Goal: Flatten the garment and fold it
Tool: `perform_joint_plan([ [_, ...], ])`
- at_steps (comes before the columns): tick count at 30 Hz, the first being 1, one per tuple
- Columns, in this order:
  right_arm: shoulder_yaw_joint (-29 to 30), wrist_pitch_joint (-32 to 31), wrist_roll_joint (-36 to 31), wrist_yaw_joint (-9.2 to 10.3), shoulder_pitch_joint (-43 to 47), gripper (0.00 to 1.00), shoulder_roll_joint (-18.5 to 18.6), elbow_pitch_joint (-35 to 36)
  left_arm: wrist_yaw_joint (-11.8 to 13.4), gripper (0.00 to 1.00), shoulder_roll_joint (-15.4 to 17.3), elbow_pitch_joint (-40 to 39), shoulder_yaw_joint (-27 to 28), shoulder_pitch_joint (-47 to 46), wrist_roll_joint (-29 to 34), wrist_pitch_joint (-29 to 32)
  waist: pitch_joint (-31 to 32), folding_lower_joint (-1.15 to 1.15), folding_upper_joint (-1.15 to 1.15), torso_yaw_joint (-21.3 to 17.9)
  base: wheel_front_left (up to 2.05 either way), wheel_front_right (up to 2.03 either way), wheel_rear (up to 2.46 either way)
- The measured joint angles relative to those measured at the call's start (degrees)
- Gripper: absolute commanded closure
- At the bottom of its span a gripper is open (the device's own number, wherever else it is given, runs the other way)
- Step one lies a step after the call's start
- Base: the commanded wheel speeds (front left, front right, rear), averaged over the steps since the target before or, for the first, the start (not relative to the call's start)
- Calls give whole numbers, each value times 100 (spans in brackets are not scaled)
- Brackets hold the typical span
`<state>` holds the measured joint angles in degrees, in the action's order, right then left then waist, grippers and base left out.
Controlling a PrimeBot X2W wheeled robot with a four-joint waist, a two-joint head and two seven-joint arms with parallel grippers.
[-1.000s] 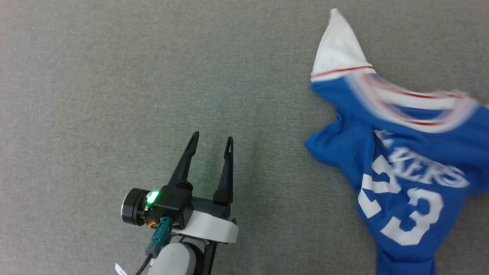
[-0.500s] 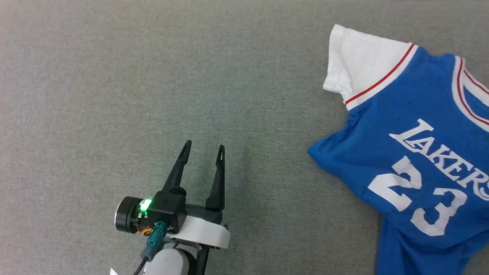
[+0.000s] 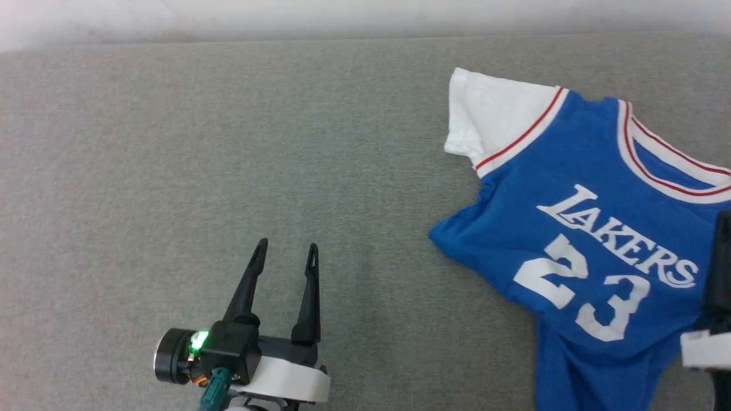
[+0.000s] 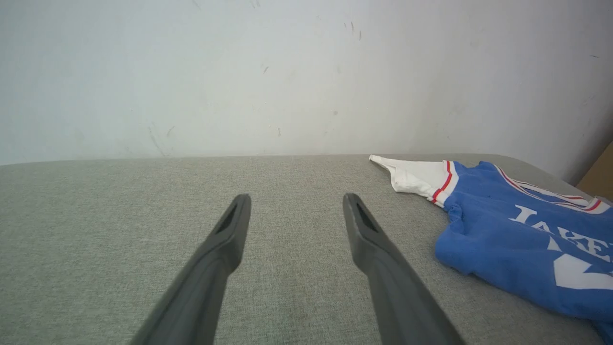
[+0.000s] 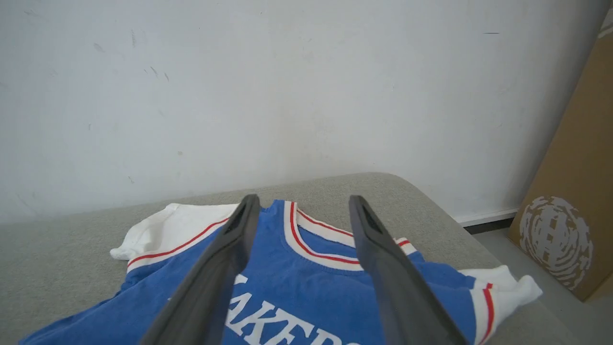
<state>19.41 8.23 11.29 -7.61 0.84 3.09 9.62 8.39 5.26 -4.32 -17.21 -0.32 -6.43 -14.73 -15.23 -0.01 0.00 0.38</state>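
Observation:
The garment (image 3: 582,171), a royal-blue jersey with white sleeves, red-striped trim and white lettering over a number, lies front-up on the right of the grey surface. One white sleeve (image 3: 491,114) is spread out; the other (image 5: 507,287) is crumpled near the surface's right end. My left gripper (image 3: 287,245) stands open well left of the garment (image 4: 503,239), nothing between its fingers (image 4: 296,196). My right gripper (image 5: 301,201) is open above the garment's chest (image 5: 311,282), holding nothing. One of its dark fingers (image 3: 721,262) shows at the right edge.
The grey padded surface (image 3: 228,142) runs wide to the left of the garment. A white wall (image 4: 287,72) stands right behind its far edge. Past the surface's rounded right end is a brown cardboard box (image 5: 574,191) on the floor.
The garment, bunched and blurred in motion a second ago, now lies spread front-up. The head camera has tilted, bringing the wall's foot and a right gripper finger into view. The left gripper stays open.

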Motion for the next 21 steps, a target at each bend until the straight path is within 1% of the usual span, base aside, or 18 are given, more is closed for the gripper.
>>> perform_joint_plan([
  [3,-146,100,278,0,245,0,-10,-7,-3,0,44,-30,1,42,19,0,58,0,0,-144,0,0,0],
  [5,-158,116,258,1,302,0,-9,9,-41,0,51,-34,-22,-5,34,0,96,1,0,-245,0,0,0],
  [8,-129,137,254,1,298,0,-7,76,-236,0,92,18,-149,-381,74,172,151,0,0,-379,0,0,0],
  [11,-92,96,230,1,291,0,-5,171,-538,0,154,237,-364,-1166,174,705,170,1,0,-489,0,0,0],
  [13,-85,42,231,1,270,0,-5,277,-798,0,181,460,-564,-1842,354,1139,127,0,0,-538,0,0,0],
  [16,-88,-14,245,1,169,0,-5,433,-1054,0,88,901,-732,-2895,448,1757,-12,1,0,-592,0,0,0],
  [17,-101,-22,245,1,119,0,-5,491,-1133,0,46,1068,-766,-3251,455,1912,-75,2,0,-608,0,0,0],
  [18,-122,-42,247,1,70,0,-5,544,-1148,0,-20,1250,-766,-3578,414,2058,-144,2,0,-625,0,0,0],
  [21,-240,-103,296,1,-71,0,-5,664,-1302,0,-122,1926,-788,-4491,229,2621,-381,2,0,-689,0,0,0],
])
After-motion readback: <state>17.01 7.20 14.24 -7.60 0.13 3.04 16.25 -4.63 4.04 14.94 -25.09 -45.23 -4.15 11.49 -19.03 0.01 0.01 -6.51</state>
